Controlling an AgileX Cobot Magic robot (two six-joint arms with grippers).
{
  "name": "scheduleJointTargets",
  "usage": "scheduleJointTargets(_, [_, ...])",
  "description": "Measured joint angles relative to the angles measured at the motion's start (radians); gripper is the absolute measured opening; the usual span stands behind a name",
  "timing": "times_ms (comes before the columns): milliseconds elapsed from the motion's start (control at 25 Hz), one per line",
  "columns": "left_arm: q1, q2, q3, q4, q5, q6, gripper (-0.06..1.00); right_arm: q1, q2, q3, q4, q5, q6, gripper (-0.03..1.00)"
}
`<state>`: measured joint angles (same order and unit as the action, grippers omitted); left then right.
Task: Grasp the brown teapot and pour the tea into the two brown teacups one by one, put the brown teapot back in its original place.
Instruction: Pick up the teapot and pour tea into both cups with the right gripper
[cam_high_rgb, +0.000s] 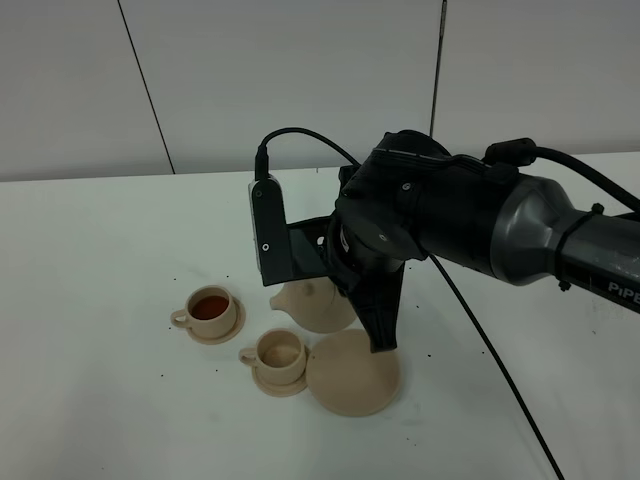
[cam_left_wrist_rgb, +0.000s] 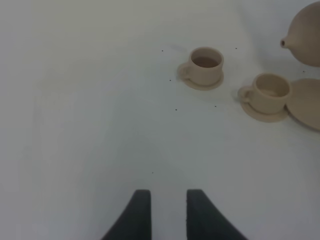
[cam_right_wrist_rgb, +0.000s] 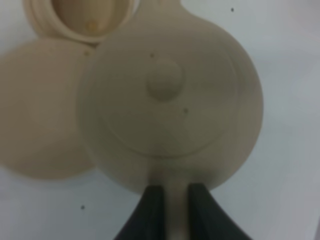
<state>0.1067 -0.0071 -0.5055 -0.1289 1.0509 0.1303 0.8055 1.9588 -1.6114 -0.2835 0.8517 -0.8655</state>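
Your right jaws clamp the loop handle of the rounded beige-tan ceramic teapot (cam_high_rgb: 315, 305), which looks lifted off the white counter (cam_high_rgb: 100, 250), just beside its wide flat beige saucer (cam_high_rgb: 360, 378). The small tan teacup farther from that saucer (cam_high_rgb: 212, 310) holds reddish tea — done. The nearer tan teacup (cam_high_rgb: 280, 352) looks empty — that pour and the return remain. Left jaws are narrowly parted and empty.

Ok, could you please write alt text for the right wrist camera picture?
The right gripper is shut on the handle of the brown teapot, seen from above and blurred, its knobbed lid facing the camera. Below it lie the large round saucer, partly covered, and one teacup cut by the frame.
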Motion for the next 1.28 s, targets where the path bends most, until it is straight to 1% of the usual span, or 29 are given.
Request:
scheduleJointTargets(160, [0.000,0.000,0.000,0.000,0.000,0.000,0.24,0.013,0.000,0.000,-0.037,-0.001,0.001,0.10])
scheduleJointTargets(960, [0.000,0.000,0.000,0.000,0.000,0.000,0.24,0.018,0.010,0.000,-0.043,-0.002,0.001,0.10])
scheduleJointTargets(1280, [0.000,0.000,0.000,0.000,0.000,0.000,0.24,0.018,0.010,0.000,-0.071,-0.003,0.001,0.10])
